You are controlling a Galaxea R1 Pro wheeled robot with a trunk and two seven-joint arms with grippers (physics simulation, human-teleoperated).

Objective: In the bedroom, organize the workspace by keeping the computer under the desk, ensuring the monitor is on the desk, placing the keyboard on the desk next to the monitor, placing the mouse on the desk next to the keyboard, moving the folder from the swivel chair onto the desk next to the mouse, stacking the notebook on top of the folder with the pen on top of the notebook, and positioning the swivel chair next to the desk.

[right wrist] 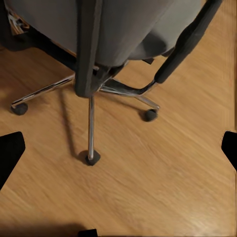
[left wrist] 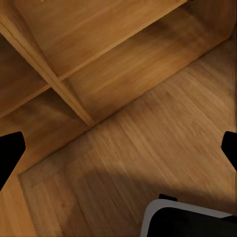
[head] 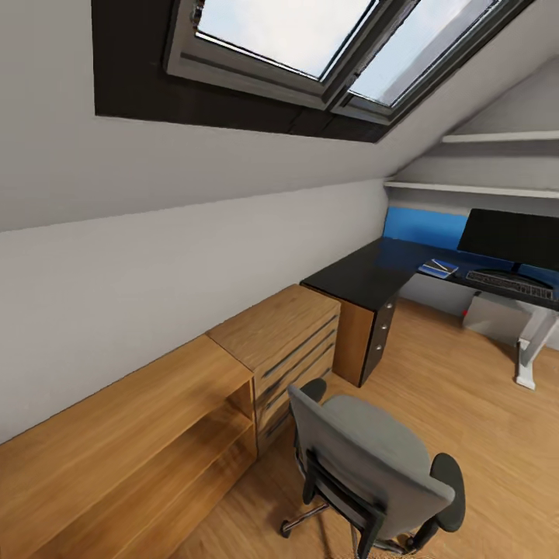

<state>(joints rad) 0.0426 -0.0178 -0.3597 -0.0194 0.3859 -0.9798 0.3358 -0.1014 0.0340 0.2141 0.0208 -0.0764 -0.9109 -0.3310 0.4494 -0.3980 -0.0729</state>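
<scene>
The swivel chair [head: 373,458] stands close in front of me on the wood floor, its grey back toward me; its chrome base [right wrist: 91,123] lies under my right gripper [right wrist: 118,153], which is open and empty. My left gripper [left wrist: 118,153] is open over bare floor beside the low shelves. Far right, the black desk [head: 357,276] carries the monitor [head: 512,237], the keyboard [head: 510,284] in front of it, and the blue folder [head: 438,269] with a thin white pen on top. The notebook cannot be told apart there. The mouse is too small to make out. The light grey computer [head: 497,320] sits under the desk.
Low light-wood cabinets [head: 155,435] and a drawer chest [head: 287,341] line the sloped wall at left, up to the desk's dark drawer unit [head: 380,334]. A white desk leg [head: 532,349] stands at far right. Open floor lies between the chair and the desk.
</scene>
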